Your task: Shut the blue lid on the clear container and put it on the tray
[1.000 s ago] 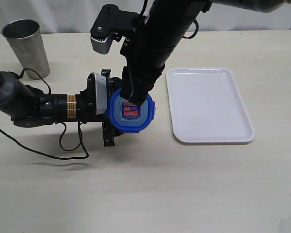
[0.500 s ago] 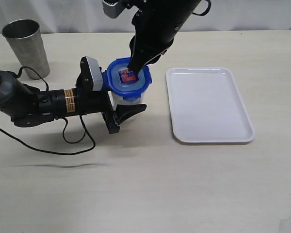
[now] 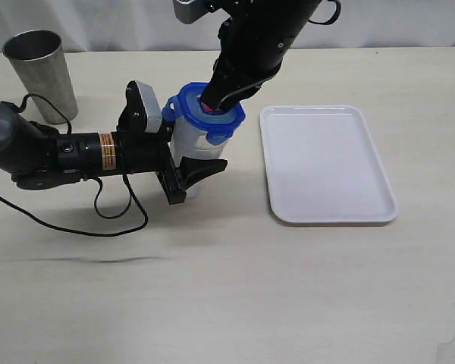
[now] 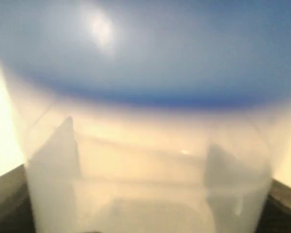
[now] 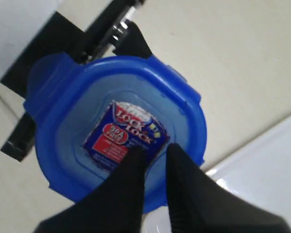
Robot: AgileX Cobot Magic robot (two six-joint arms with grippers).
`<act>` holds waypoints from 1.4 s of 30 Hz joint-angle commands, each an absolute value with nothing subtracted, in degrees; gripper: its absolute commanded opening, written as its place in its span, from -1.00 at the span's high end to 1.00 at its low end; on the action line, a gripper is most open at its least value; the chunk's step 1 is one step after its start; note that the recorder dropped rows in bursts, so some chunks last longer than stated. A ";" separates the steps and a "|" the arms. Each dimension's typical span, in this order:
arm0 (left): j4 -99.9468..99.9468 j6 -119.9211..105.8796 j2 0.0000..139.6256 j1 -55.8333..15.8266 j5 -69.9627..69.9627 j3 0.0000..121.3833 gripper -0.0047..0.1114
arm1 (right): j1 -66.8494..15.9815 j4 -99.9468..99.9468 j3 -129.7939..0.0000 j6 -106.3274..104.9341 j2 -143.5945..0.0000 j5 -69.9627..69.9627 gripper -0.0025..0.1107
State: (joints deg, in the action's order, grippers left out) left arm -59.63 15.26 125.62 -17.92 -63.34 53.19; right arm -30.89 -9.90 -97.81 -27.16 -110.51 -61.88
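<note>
While my left claw (image 3: 191,164) is clamped on the container (image 3: 185,140), one jaw at each side of its lower wall, the container stands about upright, its base showing below the near jaw. Lid (image 5: 72,121) sits on its mouth; whether the tabs are locked I cannot tell. My right claw (image 5: 153,151) grips nothing: fingers nearly together with a narrow gap, tips pressing the lid's label (image 5: 119,136). Container is near the tray (image 3: 326,167), apart from it, not on it.

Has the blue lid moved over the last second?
Yes. The blue lid sits farther up the picture, level with the far rim of the tray, not its middle.
</note>
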 commanded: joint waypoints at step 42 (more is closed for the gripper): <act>-60.98 16.93 122.51 -18.05 -59.04 53.42 0.92 | -47.49 16.17 -102.59 8.05 -119.70 -66.73 0.37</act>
